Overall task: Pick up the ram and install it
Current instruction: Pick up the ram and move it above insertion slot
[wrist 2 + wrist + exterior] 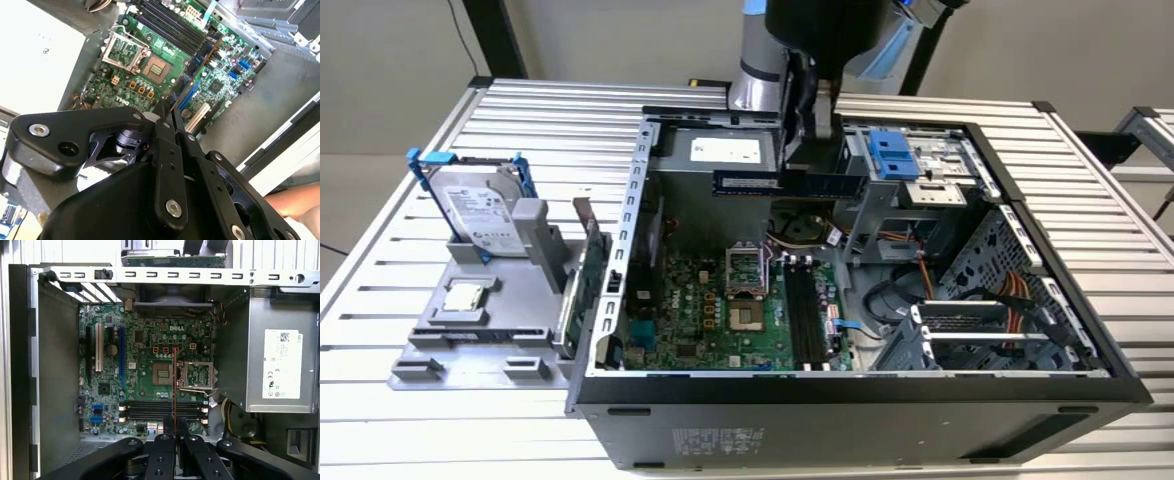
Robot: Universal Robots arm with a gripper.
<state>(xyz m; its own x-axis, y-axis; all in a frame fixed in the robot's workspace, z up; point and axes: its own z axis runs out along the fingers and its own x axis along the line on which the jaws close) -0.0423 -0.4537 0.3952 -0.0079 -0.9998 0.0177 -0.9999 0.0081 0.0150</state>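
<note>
We see the open computer case (854, 420) lying on a slatted metal table (374, 430), with a pale wall across the top of the exterior view. At upper centre of that view the gripper (802, 168) hangs with its jaws pinched nearly together on the ram (747, 182). The ram is held level above the motherboard (707, 310), clear of the black slots (807, 320). In the second wrist view, a pale shape (295, 200) beyond the case may be a person's arm.

Silver-and-black arm (754, 85) hangs down from 12 o'clock in the exterior view, its black two-finger gripper (806, 165) pinched onto the thin blue ram (747, 182).
</note>
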